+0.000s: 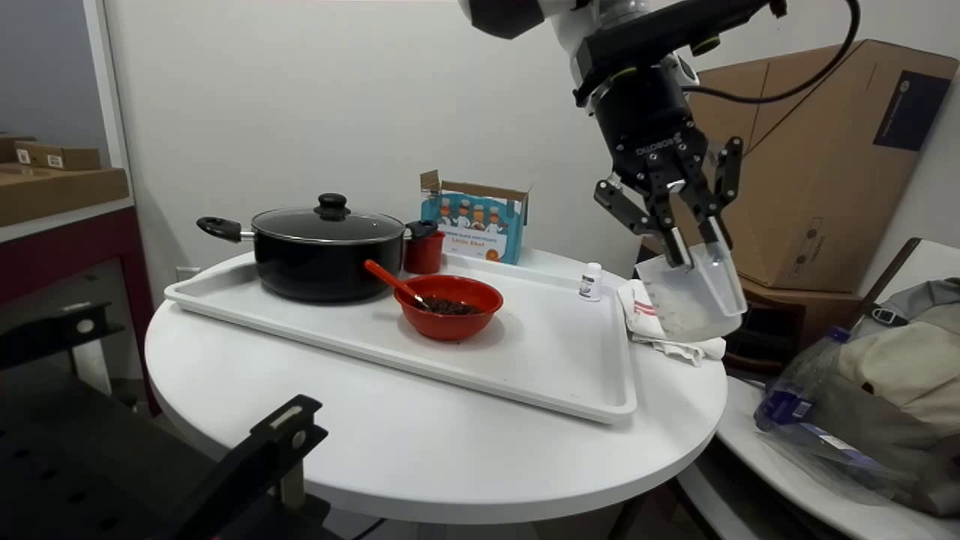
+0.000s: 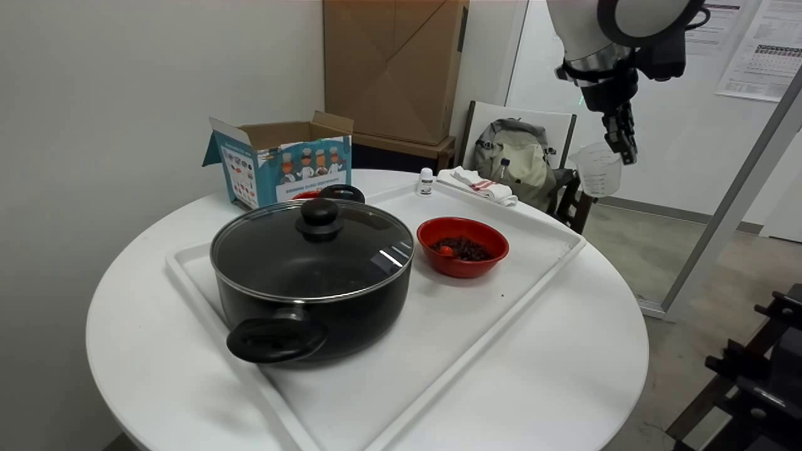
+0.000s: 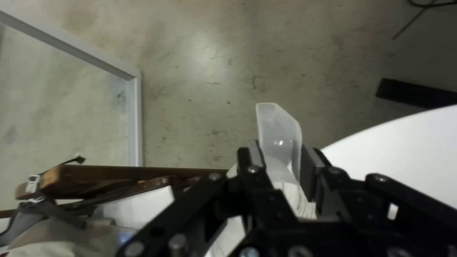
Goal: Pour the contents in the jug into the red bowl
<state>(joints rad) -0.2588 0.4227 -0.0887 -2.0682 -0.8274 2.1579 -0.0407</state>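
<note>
table point(image 1: 420, 435) — bowl point(image 1: 448, 326) (granules point(image 1: 450, 306), perhaps) in both exterior views

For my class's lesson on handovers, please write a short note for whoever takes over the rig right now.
Gripper: shut on the jug by its handle, holding it in the air.
Red bowl: on the tray, with dark bits and a red-handled utensil in it.
Done: jug gripped and raised; whether any was poured, I cannot tell.
Left: probably set the empty jug down and let go.
</note>
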